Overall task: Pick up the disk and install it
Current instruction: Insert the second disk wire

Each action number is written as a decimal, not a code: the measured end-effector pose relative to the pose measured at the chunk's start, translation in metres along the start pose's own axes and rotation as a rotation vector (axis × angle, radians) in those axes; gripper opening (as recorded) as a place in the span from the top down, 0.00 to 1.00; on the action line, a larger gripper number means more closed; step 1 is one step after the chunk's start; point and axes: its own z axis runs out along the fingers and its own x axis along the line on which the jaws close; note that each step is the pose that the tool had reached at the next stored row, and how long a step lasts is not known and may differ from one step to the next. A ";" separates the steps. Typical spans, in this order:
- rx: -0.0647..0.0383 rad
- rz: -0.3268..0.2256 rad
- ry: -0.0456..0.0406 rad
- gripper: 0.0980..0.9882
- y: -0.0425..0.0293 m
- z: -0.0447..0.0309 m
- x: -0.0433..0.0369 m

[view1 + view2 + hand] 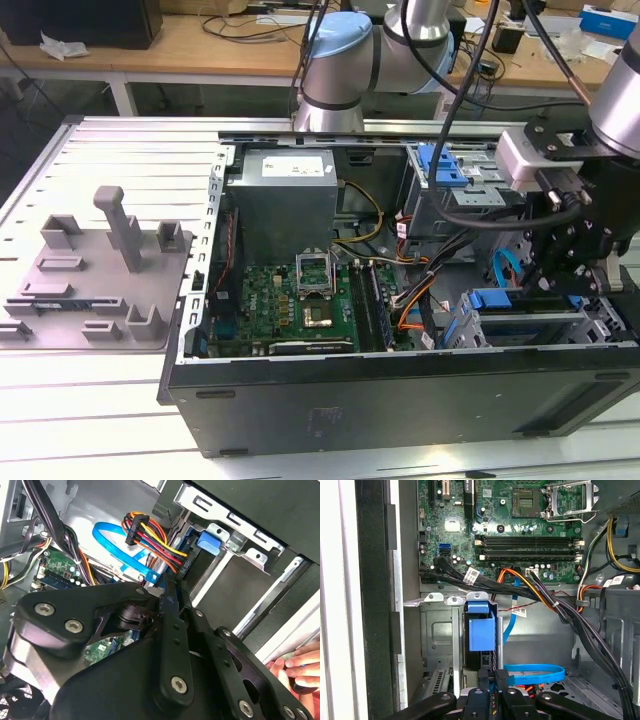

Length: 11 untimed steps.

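Note:
The disk (481, 630) stands edge-on in the metal drive bay (437, 635) at the front corner of the open computer case, its blue carrier frame facing the first wrist camera. In the exterior view the disk (520, 322) sits low in the bay at the exterior view's right, under the arm's black head. My gripper (492, 672) is pinched on the disk's near edge. In the second wrist view the gripper (172, 586) has its black fingers (167, 625) drawn together with a pale grey sliver between them.
A blue flat cable (535, 672) and bundled wires (555, 605) run close beside the bay. The motherboard (300, 300), grey power supply (285, 195) and an upper drive cage (445, 165) occupy the case. A grey fixture (100, 270) lies outside it. A person's hand (300, 667) rests nearby.

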 end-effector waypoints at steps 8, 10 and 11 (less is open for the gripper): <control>0.000 0.000 -0.0004 0.78 -0.0014 -0.0177 -0.0010; 0.000 0.000 -0.0002 0.78 -0.0024 -0.0236 -0.0014; 0.000 0.000 -0.0002 0.79 -0.0028 -0.0263 -0.0019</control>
